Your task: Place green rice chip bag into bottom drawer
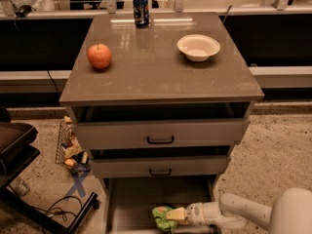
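Observation:
The green rice chip bag [162, 218] is a crumpled light-green bag low inside the bottom drawer [131, 199], which is pulled out below the two upper drawers. My gripper [176, 214] reaches in from the right on a white arm and is opening at the bag's right side. The bag sits near the drawer's front, at or just above its grey floor; I cannot tell whether it touches.
On the cabinet top are a red apple [99, 56], a white bowl [198, 47] and a blue soda can [141, 10]. A wire basket of clutter [69, 147] and cables lie on the floor at the left. A dark chair [14, 145] stands at the far left.

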{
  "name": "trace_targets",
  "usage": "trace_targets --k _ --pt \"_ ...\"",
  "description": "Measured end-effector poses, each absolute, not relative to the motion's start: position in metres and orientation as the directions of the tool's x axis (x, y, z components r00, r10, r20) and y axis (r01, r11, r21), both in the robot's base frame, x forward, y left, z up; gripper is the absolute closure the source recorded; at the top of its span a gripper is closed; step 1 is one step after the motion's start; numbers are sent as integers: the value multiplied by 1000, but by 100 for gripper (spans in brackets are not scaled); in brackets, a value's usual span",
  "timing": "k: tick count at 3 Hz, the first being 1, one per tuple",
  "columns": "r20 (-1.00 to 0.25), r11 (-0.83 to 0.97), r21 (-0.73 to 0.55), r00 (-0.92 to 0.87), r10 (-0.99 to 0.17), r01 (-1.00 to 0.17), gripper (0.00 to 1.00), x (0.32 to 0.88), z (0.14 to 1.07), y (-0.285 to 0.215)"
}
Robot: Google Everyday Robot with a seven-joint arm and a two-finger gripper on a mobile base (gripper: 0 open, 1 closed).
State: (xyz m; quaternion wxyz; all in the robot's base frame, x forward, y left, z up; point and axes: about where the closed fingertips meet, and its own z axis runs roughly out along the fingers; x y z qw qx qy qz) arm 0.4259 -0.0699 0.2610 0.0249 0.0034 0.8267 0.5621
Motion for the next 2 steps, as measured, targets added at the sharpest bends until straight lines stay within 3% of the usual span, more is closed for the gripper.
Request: trace_targets --k 2 --pt "-34 364 931 -999 28 -22 36 424 261 -66"
